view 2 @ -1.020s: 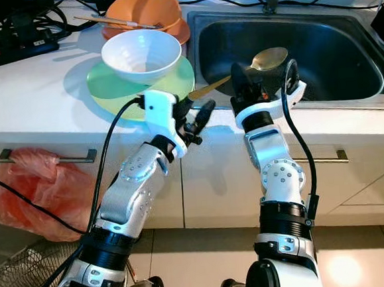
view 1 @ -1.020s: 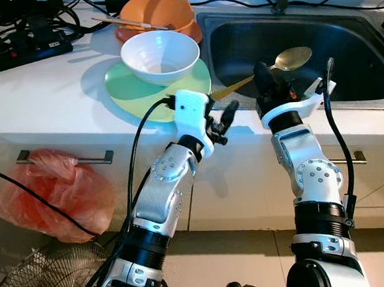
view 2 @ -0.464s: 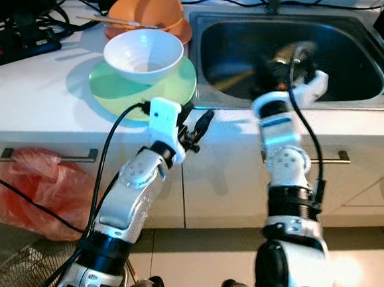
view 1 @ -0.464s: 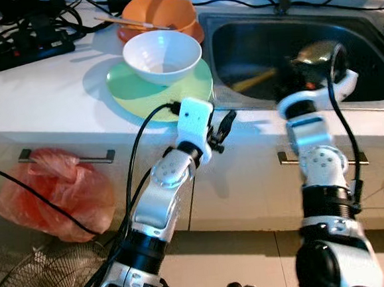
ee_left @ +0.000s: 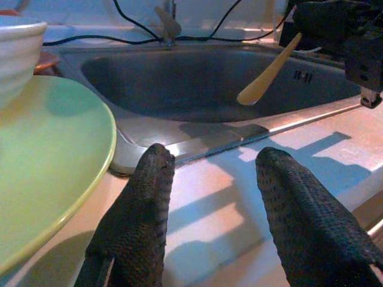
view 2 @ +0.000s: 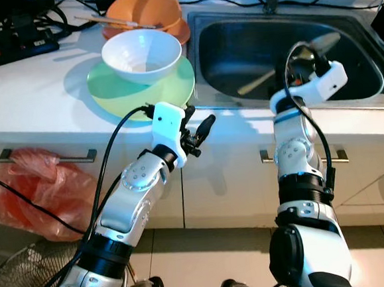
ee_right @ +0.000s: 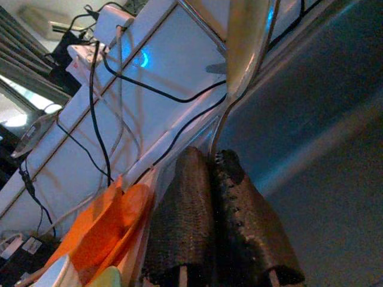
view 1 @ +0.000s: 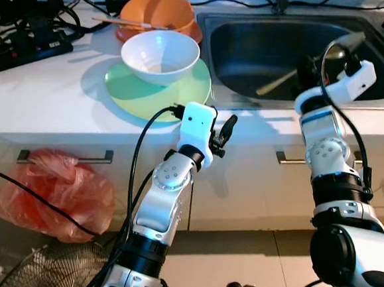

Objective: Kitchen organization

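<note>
A metal spoon (view 1: 336, 48) with a golden handle (view 1: 275, 84) hangs over the steel sink (view 1: 250, 42), and my right gripper (view 1: 314, 71) is shut on its neck. The right wrist view shows the fingers (ee_right: 185, 227) pressed together on the stem below the spoon bowl (ee_right: 245, 36). My left gripper (view 1: 224, 130) is open over the counter's front edge, beside the green plate (view 1: 194, 87). A white bowl (view 1: 160, 56) stands on that plate. Between the left fingers (ee_left: 137, 221) I see bare counter, with the spoon handle (ee_left: 269, 69) beyond.
An orange bowl (view 1: 158, 13) with chopsticks (view 1: 129, 23) sits behind the white bowl. A power strip (view 1: 18, 54) and cables lie at the back left. A red plastic bag (view 1: 50, 194) hangs on the cabinet handle. A wire grille (view 1: 36, 282) stands on the floor.
My right arm has swung to the right with the spoon, from the sink's front left rim to over its right half. The left gripper has barely moved.
</note>
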{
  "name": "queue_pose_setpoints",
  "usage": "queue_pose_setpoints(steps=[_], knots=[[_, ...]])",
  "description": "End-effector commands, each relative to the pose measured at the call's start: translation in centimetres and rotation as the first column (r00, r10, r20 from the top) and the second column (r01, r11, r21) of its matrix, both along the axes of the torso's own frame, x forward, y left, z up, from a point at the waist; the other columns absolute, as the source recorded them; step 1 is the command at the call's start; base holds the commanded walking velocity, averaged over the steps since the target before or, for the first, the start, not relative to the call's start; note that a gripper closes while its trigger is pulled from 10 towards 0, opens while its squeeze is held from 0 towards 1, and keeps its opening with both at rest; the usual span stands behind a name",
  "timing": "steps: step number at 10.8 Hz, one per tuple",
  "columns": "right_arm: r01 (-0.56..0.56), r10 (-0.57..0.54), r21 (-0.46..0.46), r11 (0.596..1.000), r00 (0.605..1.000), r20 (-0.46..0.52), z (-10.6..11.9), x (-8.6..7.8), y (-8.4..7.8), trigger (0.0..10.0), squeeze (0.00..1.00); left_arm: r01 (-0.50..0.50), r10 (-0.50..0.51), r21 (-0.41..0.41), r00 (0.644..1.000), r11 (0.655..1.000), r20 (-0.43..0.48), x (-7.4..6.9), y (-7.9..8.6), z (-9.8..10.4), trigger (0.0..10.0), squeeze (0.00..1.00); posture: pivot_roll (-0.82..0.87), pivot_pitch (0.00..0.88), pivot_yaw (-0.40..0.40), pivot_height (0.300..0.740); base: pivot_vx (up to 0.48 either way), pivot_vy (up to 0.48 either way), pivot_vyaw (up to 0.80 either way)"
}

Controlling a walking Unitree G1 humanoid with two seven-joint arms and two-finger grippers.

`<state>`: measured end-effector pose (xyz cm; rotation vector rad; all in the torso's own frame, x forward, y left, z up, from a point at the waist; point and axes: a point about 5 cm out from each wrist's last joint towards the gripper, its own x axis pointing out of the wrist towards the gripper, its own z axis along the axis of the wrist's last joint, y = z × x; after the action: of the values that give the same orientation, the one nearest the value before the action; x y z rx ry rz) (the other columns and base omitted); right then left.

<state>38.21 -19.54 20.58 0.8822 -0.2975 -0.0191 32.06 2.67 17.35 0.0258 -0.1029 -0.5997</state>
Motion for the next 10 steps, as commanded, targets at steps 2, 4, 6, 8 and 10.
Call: queue_pose_setpoints(steps=[2, 4, 6, 8, 10], knots=[[0.038, -0.035, -0.266, 0.963, 0.999, 0.018, 0.6, 0.7, 0.3, 10.0, 0.00, 0.015, -0.015, 0.000, 1.000, 1.000, 0.018, -0.4, -0.4, 0.2, 10.0, 0.00, 0.10, 0.130, -0.062, 0.740, 0.000, 0.000, 0.00], [0.033, -0.024, -0.412, 0.911, 0.999, 0.027, 0.3, 1.0, 1.2, 10.0, 0.00, 0.011, -0.011, 0.003, 1.000, 1.000, 0.024, -0.4, -0.2, 0.2, 10.0, 0.00, 0.10, 0.131, -0.063, 0.740, 0.000, 0.000, 0.00], [0.003, -0.008, -0.470, 0.882, 1.000, -0.009, -0.8, 1.1, 2.1, 10.0, 0.00, 0.011, -0.011, 0.006, 0.999, 1.000, 0.031, -0.5, -0.2, 0.2, 10.0, 0.00, 0.11, 0.129, -0.064, 0.740, 0.000, 0.000, 0.00], [-0.029, 0.015, -0.515, 0.857, 0.999, -0.031, -1.9, 1.1, 2.9, 10.0, 0.00, 0.011, -0.012, 0.009, 0.999, 1.000, 0.035, -0.5, -0.2, 0.1, 10.0, 0.00, 0.11, 0.127, -0.064, 0.740, 0.000, 0.000, 0.00], [-0.059, 0.037, -0.563, 0.825, 0.998, -0.049, -2.6, 1.1, 3.6, 10.0, 0.00, 0.012, -0.012, 0.022, 0.999, 1.000, 0.039, -0.6, -0.3, -0.1, 10.0, 0.00, 0.11, 0.122, -0.063, 0.740, 0.000, 0.000, 0.00]])
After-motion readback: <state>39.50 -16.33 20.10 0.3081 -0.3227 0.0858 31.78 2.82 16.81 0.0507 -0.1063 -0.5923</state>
